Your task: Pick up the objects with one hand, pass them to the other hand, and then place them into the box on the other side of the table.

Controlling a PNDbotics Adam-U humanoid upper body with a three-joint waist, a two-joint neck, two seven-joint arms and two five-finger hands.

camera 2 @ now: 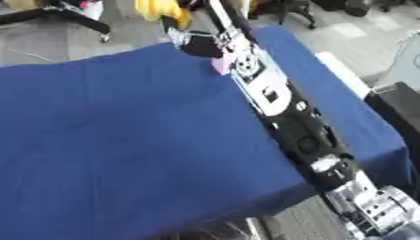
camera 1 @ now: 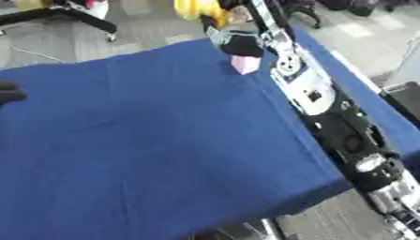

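Near the upper centre of the frame, the right hand [camera 1: 242,46] reaches across the table [camera 1: 147,140] with fingers curled over a yellow object [camera 1: 245,64], which it should carry toward the left hand [camera 1: 10,92].

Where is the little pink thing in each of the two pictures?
Left eye view: the pink thing is upper middle-right, at the blue table's far part, just under the right hand.
Right eye view: it is top centre, tucked against the arm.
Shared landmark: the yellow shape in the right hand.
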